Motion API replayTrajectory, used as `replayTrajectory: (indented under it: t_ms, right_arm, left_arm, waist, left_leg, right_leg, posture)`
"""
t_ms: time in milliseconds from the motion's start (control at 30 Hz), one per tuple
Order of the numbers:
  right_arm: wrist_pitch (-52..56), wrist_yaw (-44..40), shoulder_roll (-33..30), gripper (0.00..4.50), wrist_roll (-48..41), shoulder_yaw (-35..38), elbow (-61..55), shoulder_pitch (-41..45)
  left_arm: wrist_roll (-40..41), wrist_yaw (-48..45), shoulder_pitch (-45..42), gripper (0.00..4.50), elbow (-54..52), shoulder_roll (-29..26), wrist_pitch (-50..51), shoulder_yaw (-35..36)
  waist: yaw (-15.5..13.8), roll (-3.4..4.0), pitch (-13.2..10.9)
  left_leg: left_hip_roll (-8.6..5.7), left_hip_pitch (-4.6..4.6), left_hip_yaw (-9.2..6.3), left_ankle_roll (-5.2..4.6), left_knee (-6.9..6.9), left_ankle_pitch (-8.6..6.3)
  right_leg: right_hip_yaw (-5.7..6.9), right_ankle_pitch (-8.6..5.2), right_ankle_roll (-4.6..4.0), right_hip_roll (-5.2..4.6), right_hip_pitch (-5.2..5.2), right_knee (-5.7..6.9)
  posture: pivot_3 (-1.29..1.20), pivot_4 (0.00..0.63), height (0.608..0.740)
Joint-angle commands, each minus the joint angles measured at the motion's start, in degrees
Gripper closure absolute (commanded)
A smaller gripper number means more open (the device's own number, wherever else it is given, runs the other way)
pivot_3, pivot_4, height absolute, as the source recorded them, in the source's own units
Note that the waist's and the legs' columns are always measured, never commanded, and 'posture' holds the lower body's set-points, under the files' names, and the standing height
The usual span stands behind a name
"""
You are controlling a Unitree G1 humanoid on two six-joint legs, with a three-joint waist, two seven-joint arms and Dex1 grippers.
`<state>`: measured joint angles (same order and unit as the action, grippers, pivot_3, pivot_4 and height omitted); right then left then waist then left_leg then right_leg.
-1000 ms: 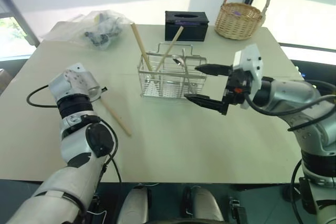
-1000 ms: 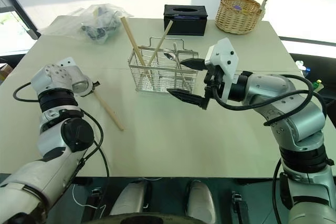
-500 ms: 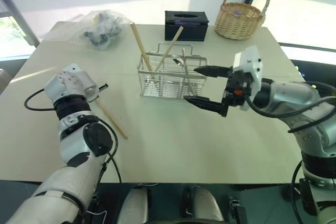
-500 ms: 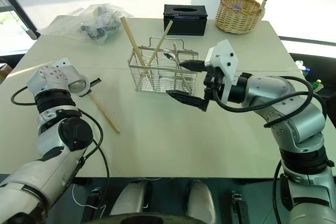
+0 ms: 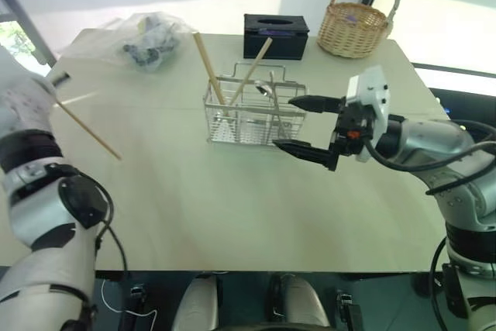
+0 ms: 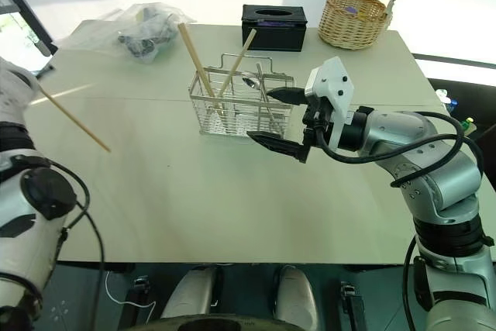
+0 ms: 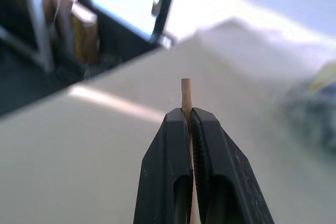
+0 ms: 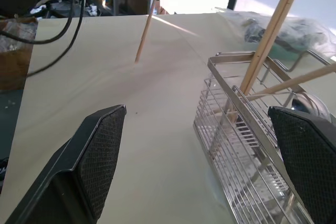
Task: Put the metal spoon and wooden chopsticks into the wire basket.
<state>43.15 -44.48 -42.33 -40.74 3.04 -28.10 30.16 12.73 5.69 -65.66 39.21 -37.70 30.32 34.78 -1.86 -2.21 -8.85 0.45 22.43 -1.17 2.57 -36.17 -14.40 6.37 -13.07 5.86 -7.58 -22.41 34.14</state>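
Chopstick [image 5: 87,124] number three hangs in the air at the left of your head view, pinched near its upper end by your left tool [image 7: 188,124], whose two black fingers are clamped tight on the wood. In the left wrist view you see the stick's blunt tip poking out just above the fingertips. The stick slants down toward the middle of the frame, its lower end clear of the bench [image 5: 232,207].

Your right tool [image 5: 306,125] sits at the right of centre, spread wide with nothing between its fingers, one finger level with the rim of the wire basket [image 5: 252,114] and the other lower down, just beside the basket's right end. From the right wrist view you can tell the fingers flank the basket's end without gripping it.

Inside the wire basket, two wooden chopsticks [image 5: 208,67] lean outward and cross low down, both standing well above the rim. The metal spoon [image 5: 263,91] is also in the basket, its shiny bowl showing near the top wires toward the right end.

At the top of the frame you have a black tissue box [image 5: 275,35] behind the basket, a wicker basket [image 5: 355,30] at upper right, and a crumpled clear plastic bag [image 5: 151,40] at upper left.
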Motion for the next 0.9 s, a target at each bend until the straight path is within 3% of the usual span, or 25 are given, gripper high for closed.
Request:
replayTrajectory:
  t_ms: [33, 167, 367, 567, 900]
  right_arm:
    - [-0.56, -0.29, -0.75, 0.0, -0.36, 1.84, -0.49, 1.55]
    - [-0.13, -0.21, -1.02, 0.0, -0.48, 1.78, -0.67, 1.64]
    - [0.53, 0.62, -1.16, 0.0, -0.83, 2.02, -1.66, 1.01]
    - [0.88, 1.84, -1.0, 0.0, -1.01, 2.22, -2.61, 0.41]
    - [1.11, 3.19, -1.15, 0.0, -1.63, 3.09, -3.34, -0.16]
  left_arm:
    - [4.78, -12.48, -6.01, 4.46, -4.37, -0.62, -8.76, -3.17]
    - [15.64, -24.71, -13.57, 4.46, -10.44, 2.52, -3.89, -4.07]
    - [25.28, -33.78, -13.94, 4.46, -23.03, 9.83, 4.7, -11.08]
    - [24.11, -36.11, -5.51, 4.46, -30.32, 14.53, 5.6, -18.81]
    - [17.01, -39.34, 2.84, 4.46, -29.01, 15.18, -2.95, -24.86]
  waist:
    - [-0.51, -0.02, 0.01]
    - [-0.4, -0.03, -0.02]
    - [0.67, 0.14, -0.09]
    - [1.64, 0.31, -0.1]
    - [1.08, 0.36, -0.16]
  left_leg:
    - [0.0, 0.0, 0.01, 0.0, -0.02, 0.0]
    - [-0.03, 0.02, 0.01, 0.01, 0.0, 0.01]
    - [0.01, -0.08, 0.06, -0.14, 0.02, -0.06]
    - [0.04, -0.2, 0.06, -0.28, -0.03, -0.13]
    - [0.16, -0.12, 0.06, -0.3, -0.04, -0.14]
  right_leg:
    - [0.0, 0.0, 0.0, -0.02, 0.02, -0.01]
    - [0.02, 0.0, 0.0, -0.03, 0.05, 0.03]
    - [0.01, 0.0, 0.02, -0.01, 0.07, 0.1]
    - [-0.04, 0.0, 0.01, 0.01, 0.13, 0.1]
    - [-0.06, 0.0, 0.0, 0.17, 0.09, 0.05]
  posture:
    - [0.0, 0.15, 0.706]
    - [0.0, 0.15, 0.706]
    - [0.0, 0.15, 0.706]
    - [0.0, 0.15, 0.706]
    - [0.0, 0.15, 0.706]
